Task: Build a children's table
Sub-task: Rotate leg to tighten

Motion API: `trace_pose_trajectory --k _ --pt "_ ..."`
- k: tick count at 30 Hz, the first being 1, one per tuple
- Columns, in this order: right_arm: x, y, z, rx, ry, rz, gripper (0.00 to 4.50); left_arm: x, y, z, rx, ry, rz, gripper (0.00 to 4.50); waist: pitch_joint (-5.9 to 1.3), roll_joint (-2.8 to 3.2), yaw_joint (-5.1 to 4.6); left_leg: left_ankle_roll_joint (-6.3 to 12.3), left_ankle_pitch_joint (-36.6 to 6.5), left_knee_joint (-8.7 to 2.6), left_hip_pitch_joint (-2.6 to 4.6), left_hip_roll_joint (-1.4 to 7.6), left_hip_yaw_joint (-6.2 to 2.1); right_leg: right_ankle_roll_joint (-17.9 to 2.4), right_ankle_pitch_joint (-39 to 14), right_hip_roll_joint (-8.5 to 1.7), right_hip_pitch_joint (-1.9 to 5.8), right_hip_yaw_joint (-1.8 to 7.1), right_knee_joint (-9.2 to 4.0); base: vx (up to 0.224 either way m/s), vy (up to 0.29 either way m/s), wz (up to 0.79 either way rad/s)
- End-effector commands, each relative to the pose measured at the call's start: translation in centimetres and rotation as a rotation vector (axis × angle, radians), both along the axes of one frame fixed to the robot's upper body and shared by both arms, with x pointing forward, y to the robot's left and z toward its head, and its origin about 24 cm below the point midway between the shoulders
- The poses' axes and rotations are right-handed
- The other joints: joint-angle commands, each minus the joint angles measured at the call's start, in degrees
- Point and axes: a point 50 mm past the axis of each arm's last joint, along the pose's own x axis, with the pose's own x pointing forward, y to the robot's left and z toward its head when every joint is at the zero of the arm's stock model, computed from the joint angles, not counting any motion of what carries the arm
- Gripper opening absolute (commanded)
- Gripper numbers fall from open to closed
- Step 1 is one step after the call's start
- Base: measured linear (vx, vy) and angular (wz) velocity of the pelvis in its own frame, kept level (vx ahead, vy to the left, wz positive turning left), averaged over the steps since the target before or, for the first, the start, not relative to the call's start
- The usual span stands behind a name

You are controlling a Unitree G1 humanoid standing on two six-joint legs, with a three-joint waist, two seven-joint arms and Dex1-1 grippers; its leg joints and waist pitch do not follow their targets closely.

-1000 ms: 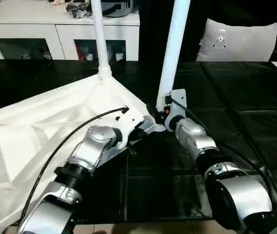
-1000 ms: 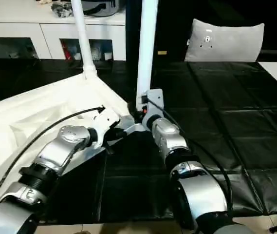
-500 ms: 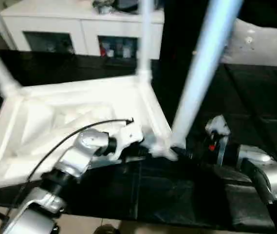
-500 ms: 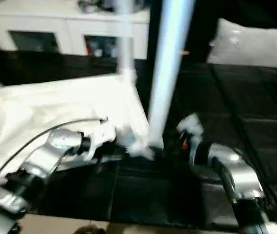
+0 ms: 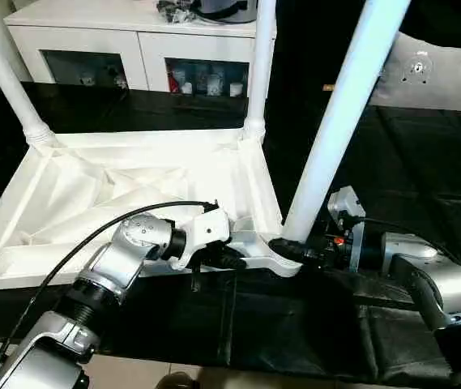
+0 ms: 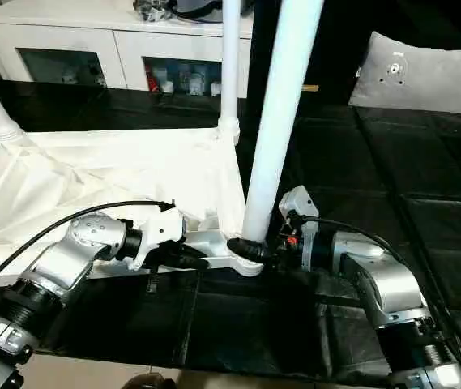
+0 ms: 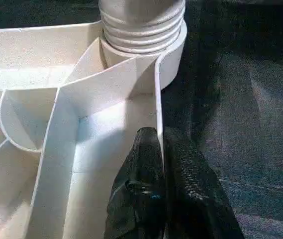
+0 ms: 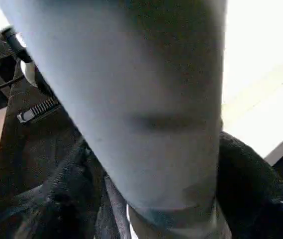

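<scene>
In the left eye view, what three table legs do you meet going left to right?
Far-left white round leg → middle thin white leg by the white cabinet → big near white leg, standing in the corner socket.

Overall illumination is bright and even in both head views, with sharp focus and no motion blur. The white table top (image 5: 133, 182) reads near overexposure; its ribs cast soft grey shadows. The black mat (image 5: 424, 178) carries faint glossy reflections toward 2 o'clock. The near leg (image 5: 339, 121) takes a bluish tint. The silver forearms show small specular highlights. In the left wrist view, the black fingers (image 7: 146, 184) are sharp, and the background at 3 o'clock is dim. In the right wrist view, the leg is close and out of focus, with blown-out white at 2 o'clock.
</scene>
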Motion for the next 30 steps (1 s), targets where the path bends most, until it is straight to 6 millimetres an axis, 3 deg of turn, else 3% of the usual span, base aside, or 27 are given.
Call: trace_pose_trajectory --k 1,10,14,16,17,18,19,21,22,25,26,27,29,30 --pt "0.0 0.2 0.5 0.0 0.0 0.035 2.87 -0.1 -0.3 0.0 0.018 -0.014 -0.03 0.0 -4.06 -0.83 -0.23 2.01 -9.5 -3.9 1.17 3.49 -1.29 -11.3 -10.2 -4.94 2.66 2.97 -3.98 0.0 0.0 0.0" --pt "0.3 0.4 0.1 0.012 0.034 0.031 2.24 -0.1 -0.8 0.1 -0.035 0.008 0.013 0.0 -4.24 -1.03 -0.17 2.77 -7.5 -3.59 1.05 3.39 -1.18 -11.8 -7.8 -4.82 2.77 2.86 -3.54 0.0 0.0 0.0" --pt "1.6 1.5 -0.5 0.007 0.045 -0.069 2.15 0.3 -1.3 0.3 -0.055 0.011 0.089 0.0 -3.8 -0.97 -0.83 1.13 -10.9 -3.89 1.12 3.28 -1.34 -11.1 -14.5 -4.96 2.58 2.8 -4.31 0.0 0.0 0.0" --pt "2.7 1.7 -0.8 -0.006 0.052 -0.17 2.13 0.7 -1.7 0.4 -0.064 0.015 0.151 0.0 -3.75 -0.94 -1.37 0.13 -12.2 -4.09 1.18 3.23 -1.46 -10.4 -16.8 -4.95 2.49 2.82 -4.45 0.0 0.0 0.0" --pt "4.4 2.0 -1.3 -0.034 0.067 -0.335 2.12 1.4 -2.2 0.7 -0.083 0.017 0.256 0.0 -3.68 -0.96 -1.98 -0.58 -13.0 -4.23 1.06 3.18 -1.58 -10.2 -18.2 -4.95 2.59 2.72 -4.47 0.0 0.0 0.0" --pt "4.7 2.2 -1.4 -0.04 0.07 -0.366 2.11 1.6 -2.4 0.8 -0.086 0.016 0.277 0.0 -3.52 -0.91 -2.78 -1.67 -14.2 -4.39 1.0 3.07 -1.71 -10.1 -20.1 -4.89 2.51 2.63 -4.61 0.0 0.0 0.0" --pt "4.9 2.3 -1.5 -0.045 0.071 -0.391 2.11 1.7 -2.5 0.8 -0.088 0.016 0.296 0.0 -3.55 -0.96 -2.9 -2.05 -14.8 -4.4 1.27 3.01 -1.8 -9.7 -21.3 -4.96 2.51 2.54 -4.94 0.0 0.0 0.0" --pt "6.3 3.4 -1.9 -0.11 0.075 -0.593 2.11 3.1 -3.3 1.6 -0.099 -0.001 0.478 0.0 -3.62 -0.82 -4.26 -2.75 -14.0 -4.52 1.04 3.08 -1.84 -10.4 -18.0 -4.65 2.45 2.69 -4.44 0.0 0.0 0.0" --pt "6.4 3.5 -2.1 -0.122 0.078 -0.649 2.11 3.6 -3.7 1.9 -0.111 -0.011 0.543 0.0 -3.7 -0.79 -4.36 -2.96 -14.0 -4.52 1.21 2.96 -1.85 -10.5 -17.3 -4.59 2.52 2.66 -4.59 0.0 0.0 0.0" --pt "5.2 4.0 -2.0 -0.07 0.077 -0.651 2.11 4.0 -4.6 2.5 -0.134 -0.024 0.612 0.0 -4.1 -1.08 -3.96 -0.86 -10.3 -3.87 1.23 2.78 -1.36 -11.0 -10.4 -4.58 2.76 3.0 -4.37 0.0 0.0 0.0" --pt "4.9 4.2 -1.9 -0.055 0.066 -0.63 2.41 4.1 -4.7 2.5 -0.137 -0.03 0.614 0.0 -4.31 -1.16 -3.6 0.49 -7.6 -3.71 0.93 2.71 -1.33 -11.2 -6.3 -4.44 3.19 2.92 -3.99 0.053 -0.002 0.03" --pt "4.8 4.4 -1.8 -0.048 0.059 -0.619 2.59 4.0 -4.8 2.5 -0.139 -0.032 0.612 0.0 -4.44 -1.2 -3.31 1.93 -5.5 -3.51 0.89 2.65 -1.25 -11.7 -2.8 -4.34 3.14 2.92 -3.64 0.053 -0.002 0.03" --pt "4.6 4.8 -1.5 -0.02 0.048 -0.606 2.59 3.8 -5.1 2.4 -0.154 -0.022 0.602 0.0 -4.47 -1.13 -2.92 3.26 -4.7 -3.41 0.81 2.58 -1.16 -12.3 -1.5 -4.39 3.19 2.87 -3.57 0.0 0.0 0.0" --pt "4.6 4.9 -1.2 -0.011 0.045 -0.603 2.81 3.6 -5.2 2.4 -0.151 -0.025 0.587 0.0 -4.4 -1.12 -2.9 3.41 -4.9 -3.5 0.7 2.61 -1.2 -12.5 -2.5 -4.45 3.3 2.81 -3.63 0.0 0.0 0.0"
